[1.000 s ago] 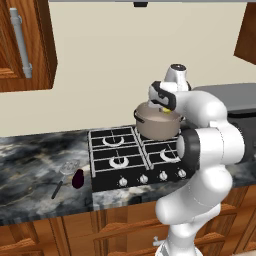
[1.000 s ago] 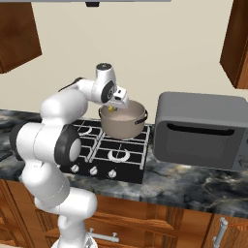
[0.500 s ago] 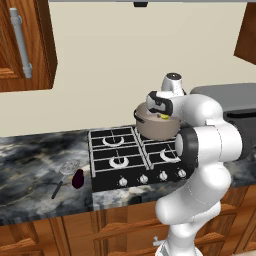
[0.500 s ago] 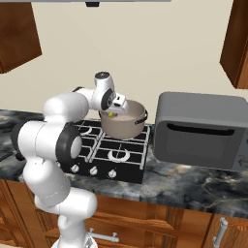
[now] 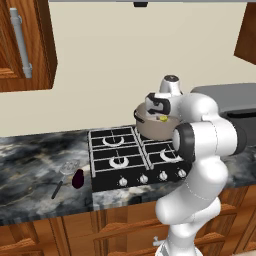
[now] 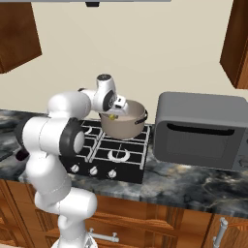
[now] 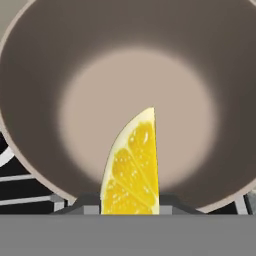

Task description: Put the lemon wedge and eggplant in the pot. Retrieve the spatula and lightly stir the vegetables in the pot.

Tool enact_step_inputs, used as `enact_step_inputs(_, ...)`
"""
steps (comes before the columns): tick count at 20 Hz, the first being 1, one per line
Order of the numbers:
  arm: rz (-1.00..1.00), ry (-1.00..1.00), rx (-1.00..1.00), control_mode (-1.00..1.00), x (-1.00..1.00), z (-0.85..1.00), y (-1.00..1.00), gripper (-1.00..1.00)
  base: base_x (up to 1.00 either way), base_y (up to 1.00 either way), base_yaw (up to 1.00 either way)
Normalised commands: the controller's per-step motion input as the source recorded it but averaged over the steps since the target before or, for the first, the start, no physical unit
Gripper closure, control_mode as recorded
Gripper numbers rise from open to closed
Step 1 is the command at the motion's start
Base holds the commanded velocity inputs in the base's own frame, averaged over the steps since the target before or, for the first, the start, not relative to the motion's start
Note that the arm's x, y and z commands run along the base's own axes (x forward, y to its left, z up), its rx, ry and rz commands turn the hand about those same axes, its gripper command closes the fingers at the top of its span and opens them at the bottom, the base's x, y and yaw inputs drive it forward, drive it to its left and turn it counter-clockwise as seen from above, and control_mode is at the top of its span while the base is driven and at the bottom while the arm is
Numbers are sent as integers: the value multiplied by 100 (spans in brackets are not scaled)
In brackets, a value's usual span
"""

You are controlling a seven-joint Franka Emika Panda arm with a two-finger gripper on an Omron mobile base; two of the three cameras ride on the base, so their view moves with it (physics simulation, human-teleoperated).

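Arm folded, wrist bent down; claw [image 7: 129, 200] clamped on lemon wedge [image 7: 133, 165].

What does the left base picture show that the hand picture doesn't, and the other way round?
The left base view shows the eggplant and spatula lying on the counter left of the stove, plus the arm itself.

The hand view looks straight down into the pot, showing its pale bare bottom and the lemon wedge's juicy cut face held between the fingers.

Both show the pot on the stove, and the lemon wedge at its rim.
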Motion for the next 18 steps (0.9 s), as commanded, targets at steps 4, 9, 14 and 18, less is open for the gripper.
enact_step_inputs(4,4,8,0,-100,9,0,-7,-100,0,0,0)
enact_step_inputs(9,4,3,0,-100,3,0,-5,-100,0,0,0)
enact_step_inputs(14,2,3,0,-100,2,1,0,-100,0,0,0)
enact_step_inputs(18,0,1,3,-100,1,26,4,-100,0,0,0)
